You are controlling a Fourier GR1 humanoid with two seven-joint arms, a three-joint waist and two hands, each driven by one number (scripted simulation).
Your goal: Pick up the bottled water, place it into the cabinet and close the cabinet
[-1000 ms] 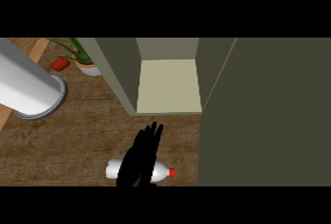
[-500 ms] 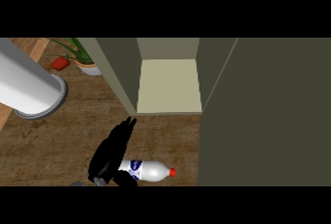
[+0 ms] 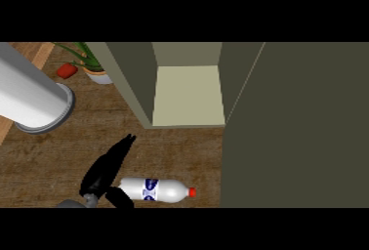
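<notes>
Head view shows one hand, fingers straight and holding nothing, beside the lying bottle, which could roll away toward the cabinet if nudged.

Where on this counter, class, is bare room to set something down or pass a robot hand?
Bare wood lies between the grey cylinder and the open cabinet, ahead of the robot hand. The cabinet's pale floor is also free. It is crowded by the bottled water, and at the far left corner by the potted plant.
</notes>
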